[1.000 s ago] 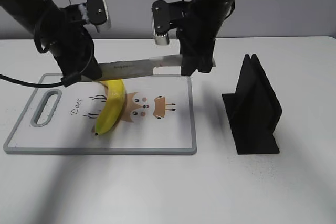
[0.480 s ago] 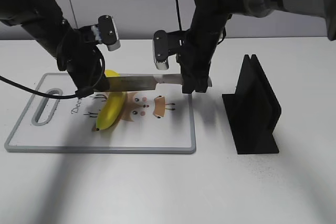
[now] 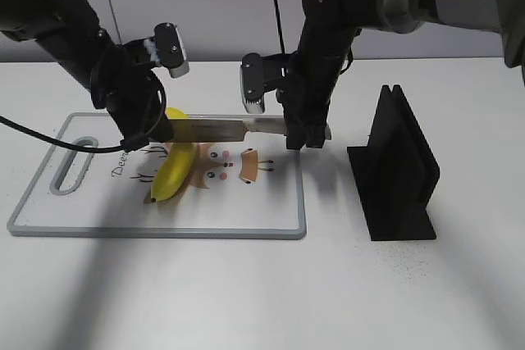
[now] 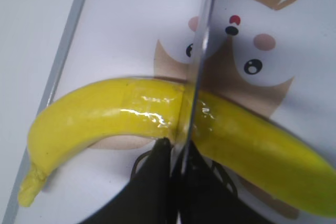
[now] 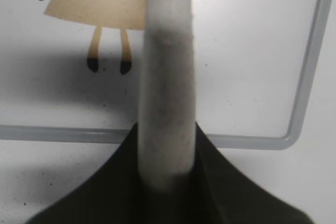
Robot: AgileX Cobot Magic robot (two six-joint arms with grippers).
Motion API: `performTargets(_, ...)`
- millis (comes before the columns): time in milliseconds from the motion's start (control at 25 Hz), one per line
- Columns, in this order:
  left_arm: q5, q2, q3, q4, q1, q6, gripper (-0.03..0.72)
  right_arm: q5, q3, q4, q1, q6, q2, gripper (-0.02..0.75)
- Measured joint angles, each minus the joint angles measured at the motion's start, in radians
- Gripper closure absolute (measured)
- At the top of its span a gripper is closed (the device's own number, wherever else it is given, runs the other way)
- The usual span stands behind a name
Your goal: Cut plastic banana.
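The plastic banana [image 3: 174, 171] lies on the white cutting board [image 3: 262, 211], glossy yellow, over a deer print. A knife [image 3: 209, 128] lies level across the banana's far part, edge down. In the left wrist view the blade [image 4: 199, 51] is sunk into the banana [image 4: 105, 114] near its middle. My left gripper [image 3: 154, 131] is shut on the blade's tip end [image 4: 176, 148]. My right gripper [image 3: 300, 133] is shut on the knife's pale handle [image 5: 165, 77], over the board's right edge [image 5: 252, 51].
A black slotted knife stand [image 3: 398, 170] stands on the white table to the right of the board. The board has a handle slot [image 3: 72, 171] at its left end. The board's grey rim [image 4: 63, 61] runs left of the banana.
Both grippers have lowered the knife from above the banana down onto and into it. The banana has shifted slightly on the board. Little has moved in the last half second.
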Motion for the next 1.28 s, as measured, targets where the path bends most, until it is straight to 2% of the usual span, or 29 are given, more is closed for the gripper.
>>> performTargets(280, 0.001, -0.016, 0.001, 0.000, 0.000, 0.000, 0.673, 0.020, -0.018, 0.000, 0.000, 0.001, -0.009, 0.559)
performTargets(520, 0.003, -0.061, 0.019, 0.031, 0.000, -0.013, 0.668, 0.119, -0.112, 0.008, 0.004, -0.002, -0.010, 0.559)
performTargets(680, 0.002, -0.122, 0.020, 0.044, 0.001, -0.021, 0.621, 0.185, -0.196, 0.012, 0.004, 0.000, -0.015, 0.559)
performTargets(800, -0.014, -0.162, 0.020, 0.009, 0.002, -0.028, 0.497, 0.200, -0.230, 0.046, 0.006, 0.010, -0.020, 0.559)
performTargets(960, -0.014, -0.202, 0.020, -0.018, 0.001, -0.032, 0.206, 0.202, -0.235, 0.082, 0.008, 0.017, -0.020, 0.559)
performTargets(1040, -0.014, -0.222, 0.020, -0.019, 0.001, -0.038, 0.098, 0.202, -0.235, 0.083, 0.008, 0.018, -0.020, 0.559)
performTargets(1120, -0.013, -0.241, 0.020, -0.021, 0.001, -0.044, 0.049, 0.202, -0.235, 0.083, 0.008, 0.019, -0.020, 0.559)
performTargets(1280, -0.012, -0.289, 0.020, -0.017, 0.001, -0.062, 0.029, 0.203, -0.235, 0.090, 0.008, 0.019, -0.020, 0.559)
